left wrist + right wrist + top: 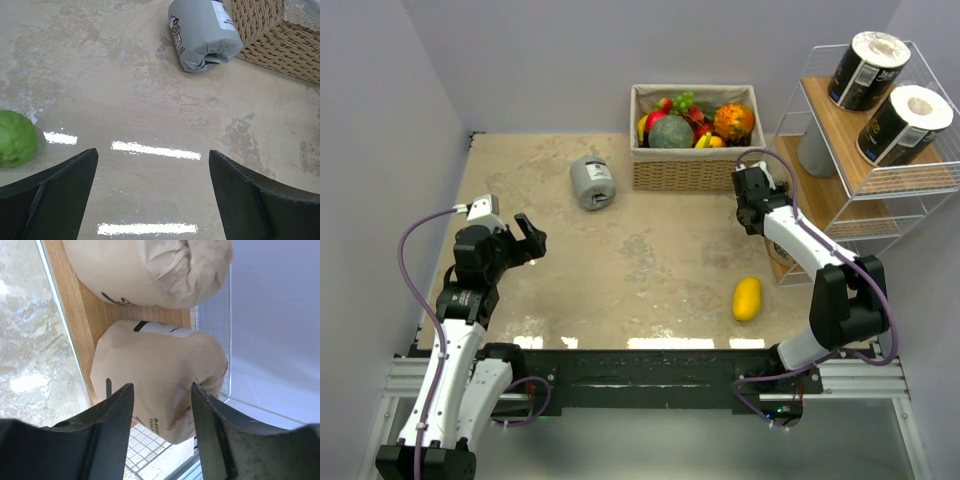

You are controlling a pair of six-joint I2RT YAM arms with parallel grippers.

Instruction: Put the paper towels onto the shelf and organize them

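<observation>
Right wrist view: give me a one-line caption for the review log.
Right gripper, jaws parted, at a tan paper towel roll on the shelf board, a second tan roll beyond it.

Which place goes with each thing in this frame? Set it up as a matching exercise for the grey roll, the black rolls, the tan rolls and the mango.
Things:
1. grey roll
2. black rolls
3. tan rolls
4. mango

Places:
A. top board of the shelf
B. on the table, apart from basket and shelf
C. on the table, lying beside the wicker basket
D. on a shelf board, right in front of the right gripper

Pairs: 1-C, 2-A, 3-D, 4-B
</observation>
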